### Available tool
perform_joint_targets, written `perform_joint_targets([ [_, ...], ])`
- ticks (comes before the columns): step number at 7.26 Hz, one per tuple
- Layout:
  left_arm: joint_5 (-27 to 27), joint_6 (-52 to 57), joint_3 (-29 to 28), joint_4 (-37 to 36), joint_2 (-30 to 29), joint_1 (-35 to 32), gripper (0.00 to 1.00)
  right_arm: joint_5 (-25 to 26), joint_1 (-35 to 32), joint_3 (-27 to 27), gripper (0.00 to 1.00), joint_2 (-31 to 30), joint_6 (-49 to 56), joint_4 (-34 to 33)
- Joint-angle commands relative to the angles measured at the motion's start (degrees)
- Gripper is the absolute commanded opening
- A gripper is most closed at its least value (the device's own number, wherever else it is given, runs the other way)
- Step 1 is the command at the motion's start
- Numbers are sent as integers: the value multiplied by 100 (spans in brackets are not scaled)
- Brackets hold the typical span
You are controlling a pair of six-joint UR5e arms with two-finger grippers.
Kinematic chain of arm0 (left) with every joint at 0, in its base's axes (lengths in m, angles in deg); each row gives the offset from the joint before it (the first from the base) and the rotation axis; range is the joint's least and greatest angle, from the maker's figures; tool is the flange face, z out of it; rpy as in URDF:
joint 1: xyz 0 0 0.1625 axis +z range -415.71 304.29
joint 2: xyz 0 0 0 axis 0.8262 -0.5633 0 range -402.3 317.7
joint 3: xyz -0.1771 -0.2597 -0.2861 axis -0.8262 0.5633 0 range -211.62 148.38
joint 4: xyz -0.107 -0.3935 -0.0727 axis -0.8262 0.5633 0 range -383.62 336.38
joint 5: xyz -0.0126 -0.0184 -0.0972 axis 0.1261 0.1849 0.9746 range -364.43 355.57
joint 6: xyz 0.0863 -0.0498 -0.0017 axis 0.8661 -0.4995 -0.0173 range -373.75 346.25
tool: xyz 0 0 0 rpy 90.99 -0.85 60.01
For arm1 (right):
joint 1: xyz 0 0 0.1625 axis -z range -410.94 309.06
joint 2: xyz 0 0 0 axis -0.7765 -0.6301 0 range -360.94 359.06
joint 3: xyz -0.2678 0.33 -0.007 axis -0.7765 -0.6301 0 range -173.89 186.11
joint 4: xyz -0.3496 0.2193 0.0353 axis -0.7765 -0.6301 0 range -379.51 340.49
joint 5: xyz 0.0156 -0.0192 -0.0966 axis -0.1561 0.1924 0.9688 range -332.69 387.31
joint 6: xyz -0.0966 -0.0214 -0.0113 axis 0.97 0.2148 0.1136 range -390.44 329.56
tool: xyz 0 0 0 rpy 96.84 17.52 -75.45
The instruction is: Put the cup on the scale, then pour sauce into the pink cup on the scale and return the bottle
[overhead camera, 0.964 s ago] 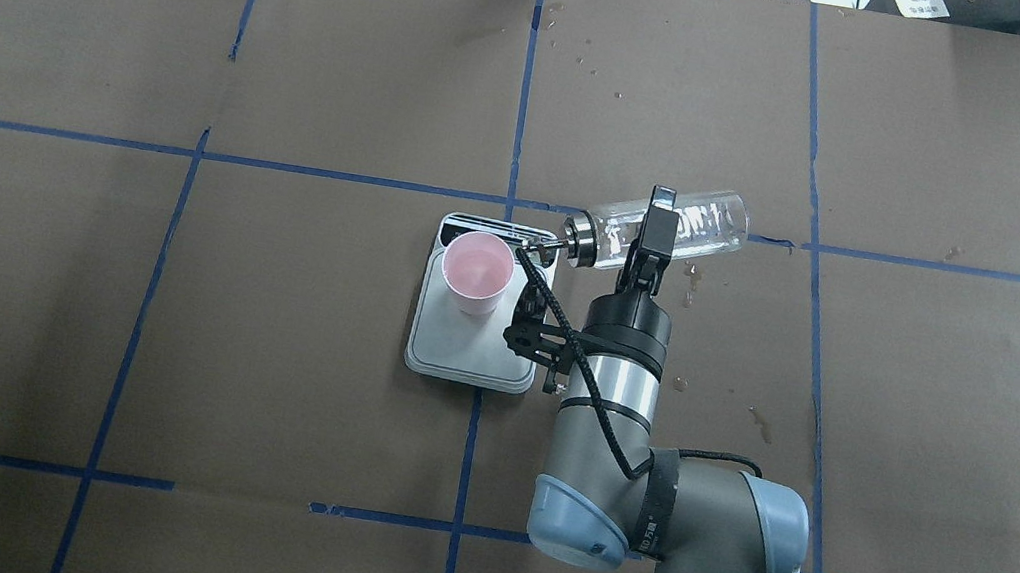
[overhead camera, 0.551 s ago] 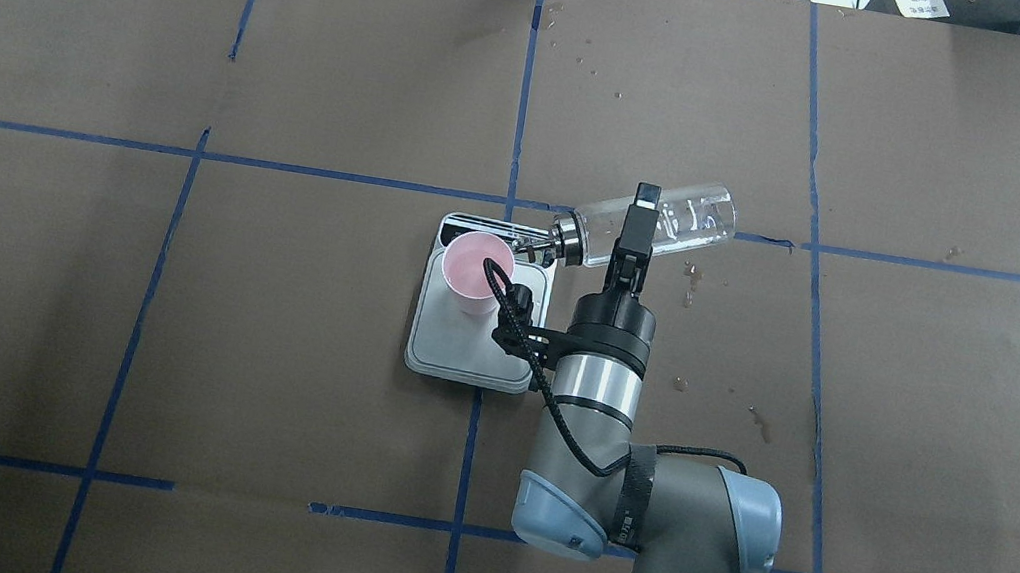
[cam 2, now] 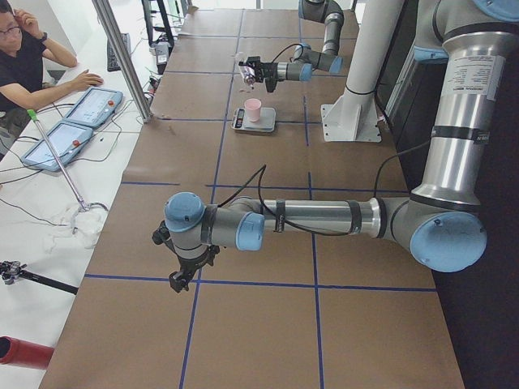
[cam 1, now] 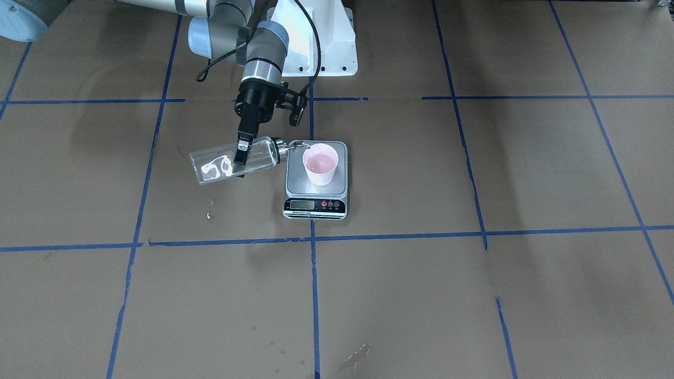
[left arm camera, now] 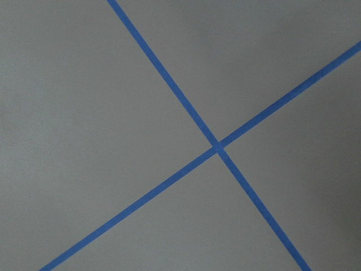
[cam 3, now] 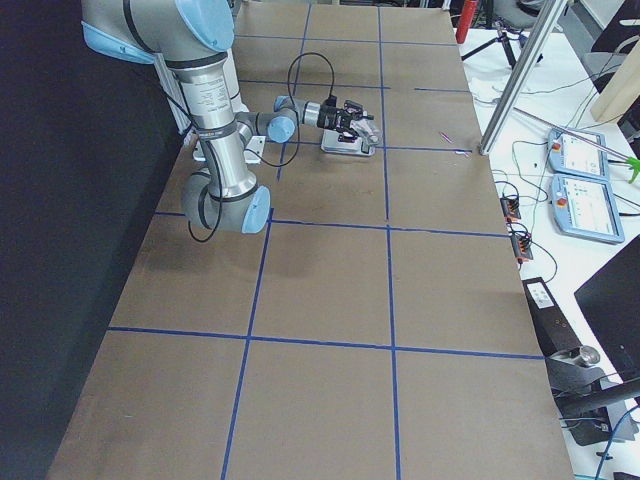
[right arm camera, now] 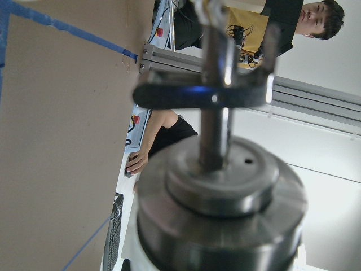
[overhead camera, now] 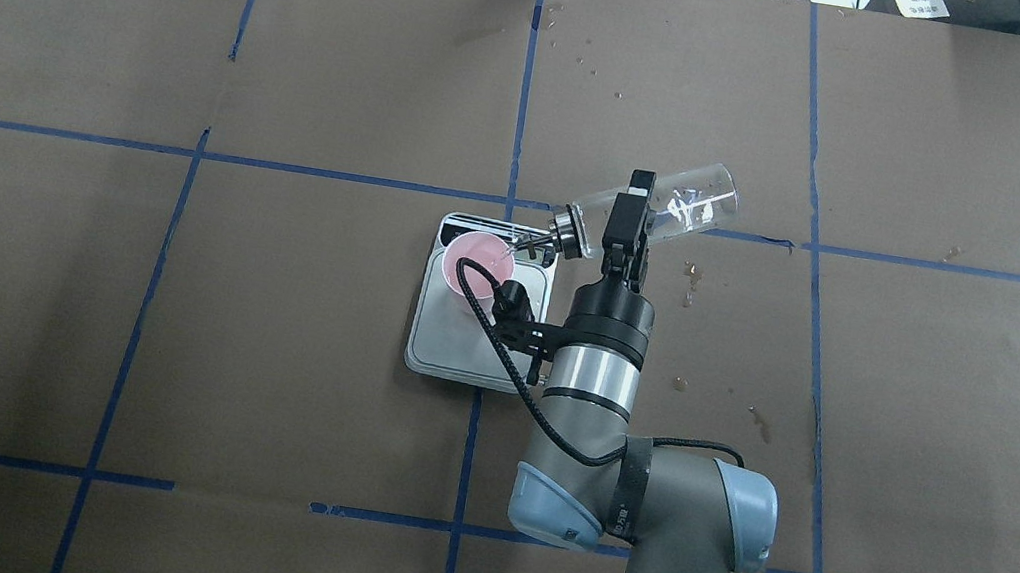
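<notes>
Right tool [overhead camera: 627, 219] clamped across middle of bottle [overhead camera: 694, 205]. Bottle tilted, silver collar and spout pointing at cup [cam 1: 320, 167], spout tip at cup rim. Cup upright on scale [cam 1: 295, 184], toward platform's rear, near centre of desk [cam 1: 474, 295]. White glare of light [cam 1: 213, 169] on bottle wall near base. Left tool [cam 2: 180, 278] above desk toward robot's left end, well apart from scale; cannot tell whether wide or narrow.

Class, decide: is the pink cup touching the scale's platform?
Touching. The front-facing view shows the cup standing upright on the scale, its base resting on the steel platform.
</notes>
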Motion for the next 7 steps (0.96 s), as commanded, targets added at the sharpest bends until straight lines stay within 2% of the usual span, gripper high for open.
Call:
perform_joint_targets([
  [1, 0, 0, -44, 0, 1, 9, 100, 50, -10, -59, 0, 230, 522, -10],
  [5, 9, -9, -176, 132, -17, 9, 100, 375, -63, -139, 0, 222, 1452, -10],
  [7, 9, -9, -176, 132, -17, 9, 100, 628, -116, -130, 0, 239, 2970, 8],
])
